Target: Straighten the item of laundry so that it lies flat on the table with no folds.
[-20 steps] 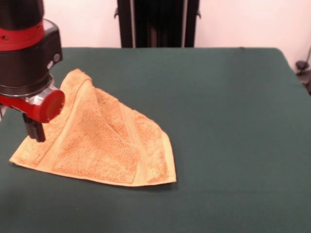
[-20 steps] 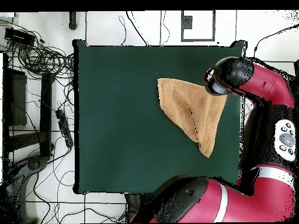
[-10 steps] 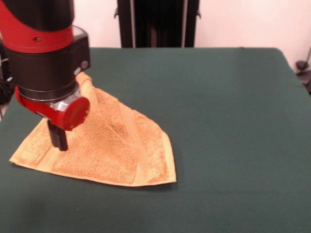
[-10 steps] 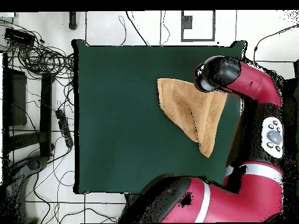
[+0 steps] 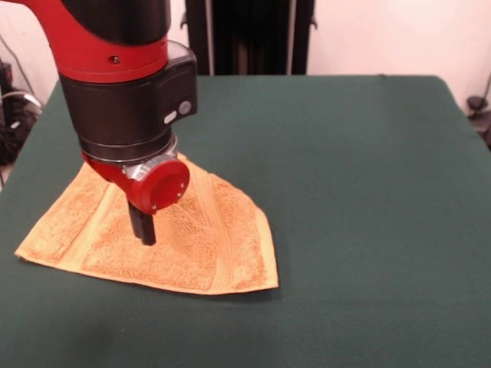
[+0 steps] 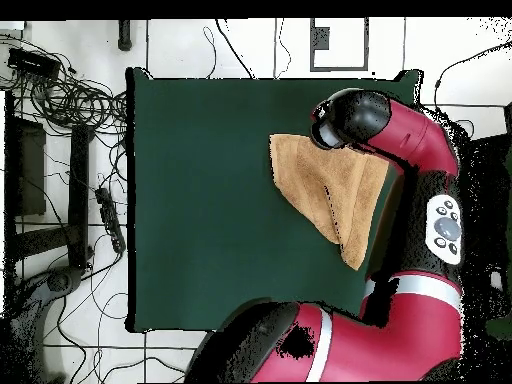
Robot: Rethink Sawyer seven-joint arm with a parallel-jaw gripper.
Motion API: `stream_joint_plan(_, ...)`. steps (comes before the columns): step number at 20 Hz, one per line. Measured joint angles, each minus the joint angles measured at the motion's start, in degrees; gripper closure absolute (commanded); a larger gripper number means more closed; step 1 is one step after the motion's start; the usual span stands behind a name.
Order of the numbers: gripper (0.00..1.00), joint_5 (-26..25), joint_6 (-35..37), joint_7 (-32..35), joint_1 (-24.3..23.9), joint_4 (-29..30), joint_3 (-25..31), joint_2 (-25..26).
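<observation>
The item of laundry [image 5: 207, 249] is an orange-tan terry washcloth lying on the left part of the dark green table [image 5: 368, 192]. It is folded over itself into a rough triangle, with woven bands showing and a raised fold behind the arm. My gripper [image 5: 142, 228] hangs over the cloth's middle, its dark tip well above the terry surface, under the red and black wrist. In the overhead view the washcloth [image 6: 330, 200] lies near the table's [image 6: 200, 200] right edge, and the arm's wrist [image 6: 345, 118] covers its top corner and hides the gripper.
A black stand [image 5: 245, 34] rises behind the table's far edge. Cables and a power strip [image 6: 105, 215] lie on the floor beside the table. The red arm [image 6: 430, 200] runs along the table's right side in the overhead view.
In the front view the arm has swept right, from the washcloth's left edge to over its middle. The raised fold at the cloth's far corner is now hidden behind the wrist.
</observation>
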Motion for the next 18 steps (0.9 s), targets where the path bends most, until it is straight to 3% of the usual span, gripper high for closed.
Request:
stream_joint_plan(8,1.0,1.04,-0.48,1.52,-0.01,1.24,-0.02,0.01)
stream_joint_plan(9,0.0,1.05,-1.09,1.52,0.12,1.24,-0.13,0.01)
stream_joint_plan(18,0.0,1.05,-2.45,1.54,1.89,1.24,-1.81,-0.01)
